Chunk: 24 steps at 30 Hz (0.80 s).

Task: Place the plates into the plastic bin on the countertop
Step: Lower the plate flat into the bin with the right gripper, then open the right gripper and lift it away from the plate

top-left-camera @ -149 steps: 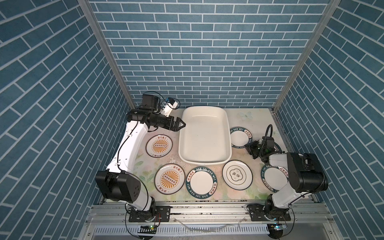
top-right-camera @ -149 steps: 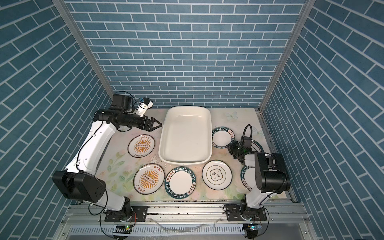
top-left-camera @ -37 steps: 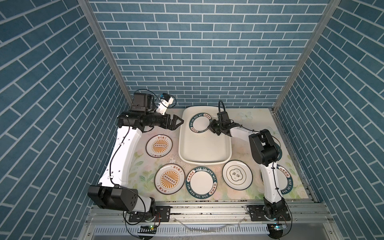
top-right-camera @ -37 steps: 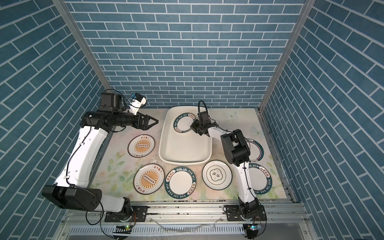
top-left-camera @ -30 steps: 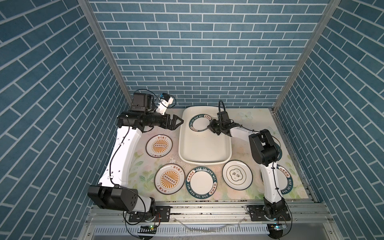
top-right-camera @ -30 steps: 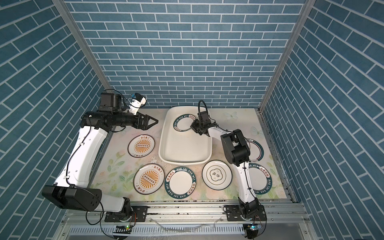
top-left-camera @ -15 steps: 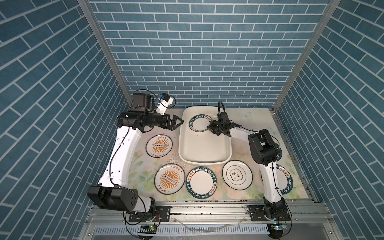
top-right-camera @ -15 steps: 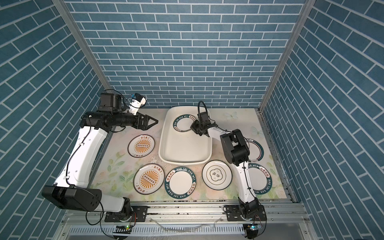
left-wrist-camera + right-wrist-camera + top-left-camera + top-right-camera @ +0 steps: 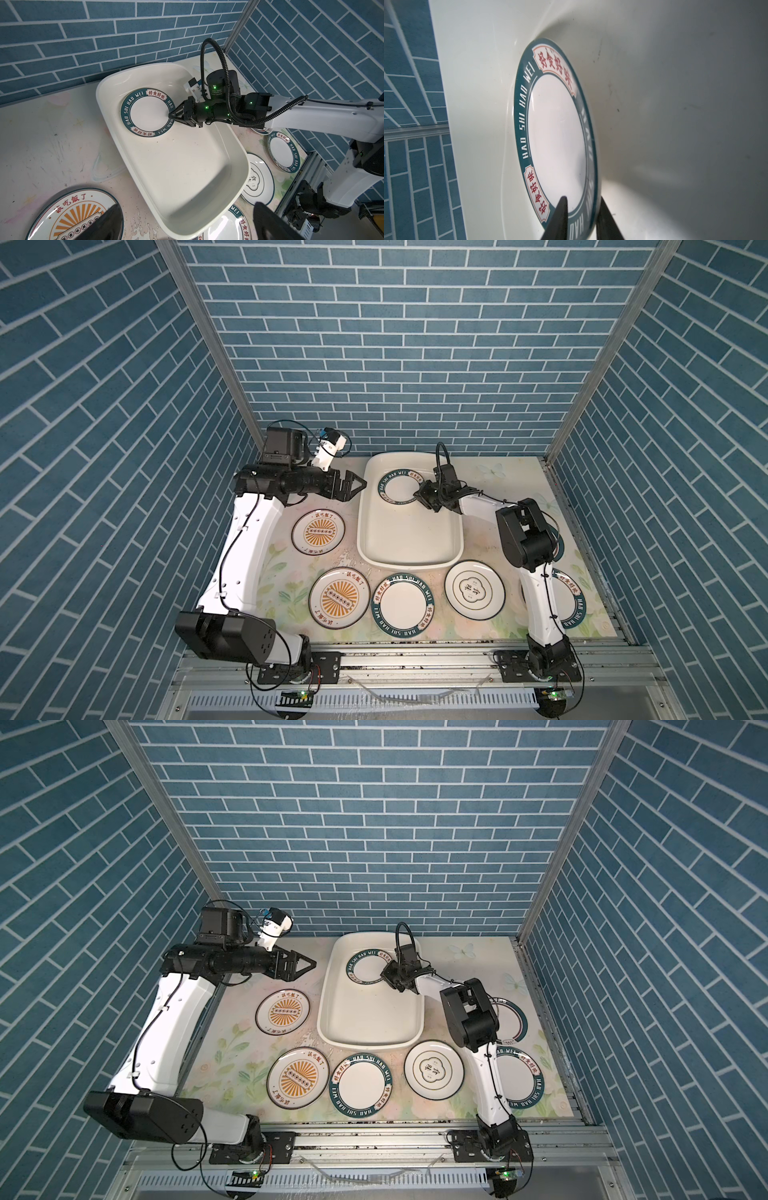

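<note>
I am looking at blue brick walls (image 9: 374, 344) closing in three sides of the flowered countertop (image 9: 511, 477), with aluminium rails (image 9: 457, 659) running along its near edge. The plastic bin (image 9: 409, 539) is sitting at the back centre, one green-rimmed plate (image 9: 398, 487) lying flat in its far end. The other plates (image 9: 402, 604) are lying around it on the countertop. The left gripper (image 9: 356, 490) is hovering beside the bin, jaws spread wide. The right gripper (image 9: 419, 494) is straddling that plate's rim, jaws narrowly parted; I cannot tell whether they are gripping.
</note>
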Tool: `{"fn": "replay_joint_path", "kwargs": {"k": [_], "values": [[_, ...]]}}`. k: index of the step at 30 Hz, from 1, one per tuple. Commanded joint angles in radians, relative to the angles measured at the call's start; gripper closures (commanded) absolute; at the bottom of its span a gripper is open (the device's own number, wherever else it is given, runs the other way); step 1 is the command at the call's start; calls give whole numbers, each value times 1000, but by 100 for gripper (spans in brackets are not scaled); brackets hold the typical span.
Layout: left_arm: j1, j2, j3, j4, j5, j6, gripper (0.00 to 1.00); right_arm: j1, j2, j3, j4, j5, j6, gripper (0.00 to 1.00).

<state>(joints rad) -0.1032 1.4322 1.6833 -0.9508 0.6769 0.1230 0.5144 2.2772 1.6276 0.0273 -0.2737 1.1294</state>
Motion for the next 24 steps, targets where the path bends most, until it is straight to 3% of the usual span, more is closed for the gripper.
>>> {"fn": "replay_joint_path", "kwargs": {"k": [1,24], "values": [[5,-23,-18,12,22,-8,0,4,25,-9,-7,-4,22,75],[13,-42,-40,24,30,-17,0,3,-28,-41,-52,-1,10,70]]}}
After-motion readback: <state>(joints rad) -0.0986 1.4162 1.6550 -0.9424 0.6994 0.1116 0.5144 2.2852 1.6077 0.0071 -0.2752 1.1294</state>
